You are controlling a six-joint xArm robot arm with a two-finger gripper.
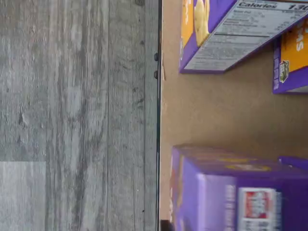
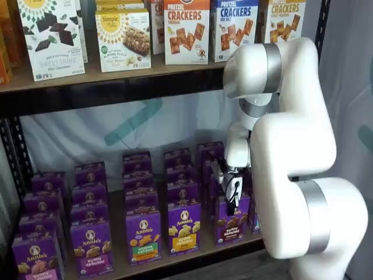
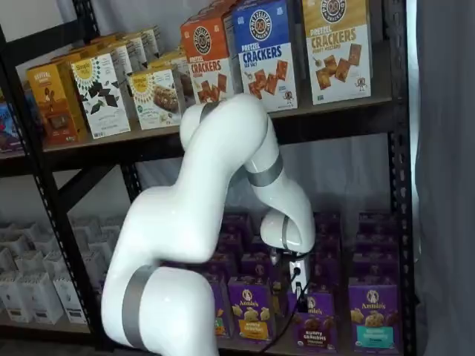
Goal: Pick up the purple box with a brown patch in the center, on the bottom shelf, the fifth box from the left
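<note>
The purple box [image 2: 233, 220] with dark brown bunny cookies stands at the front of its row on the bottom shelf [image 2: 205, 247], and it also shows as the purple box [image 3: 315, 323]. My gripper [image 2: 234, 195] hangs right at its top edge, below the white wrist. In a shelf view the gripper [image 3: 298, 288] sits just above and left of the carton. The black fingers show side-on, so I cannot tell whether they grip the box. In the wrist view the tan bottom shelf [image 1: 216, 110] lies between purple cartons.
Rows of purple Annie's cartons [image 2: 143, 233] fill the bottom shelf on both sides. A yellow-band carton [image 2: 184, 227] stands just left of the target. The upper shelf holds cracker boxes [image 2: 186, 29]. My white arm [image 2: 291, 146] blocks the right side. Grey floor [image 1: 72, 115] lies below the shelf edge.
</note>
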